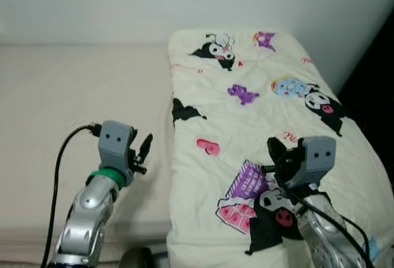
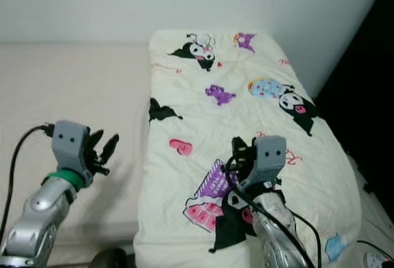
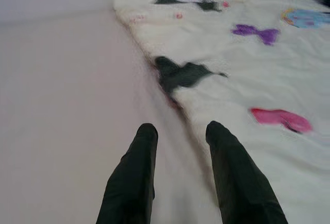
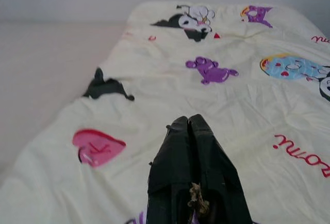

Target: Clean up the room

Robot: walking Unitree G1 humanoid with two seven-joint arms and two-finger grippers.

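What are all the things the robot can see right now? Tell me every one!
Blanket: one, cream with cartoon prints, folded on the right part of the bed.
Bed: one, pale beige, under the blanket.
Wall: one, white, behind the bed.
Left gripper: one, black fingers open, above the bed beside the blanket's edge.
Right gripper: one, black fingers shut, over the blanket.

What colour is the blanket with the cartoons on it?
The blanket is cream, with black, purple and pink cartoon prints. It shows best in the left eye view.
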